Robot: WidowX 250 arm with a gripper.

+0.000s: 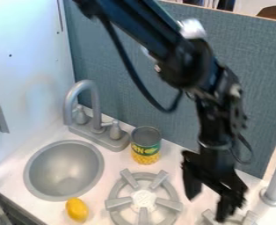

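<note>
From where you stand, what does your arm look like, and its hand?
My arm is black and jointed, with a long, straight upper section and a pale, shiny patch near the bulky joint. A black cable loops beneath it. The gripper is black too, with two broad, angular fingers.

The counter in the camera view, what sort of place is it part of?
It looks like a toy kitchen: a small grey sink with a faucet, a stove burner beside it, and a corn can standing behind the burner.
</note>
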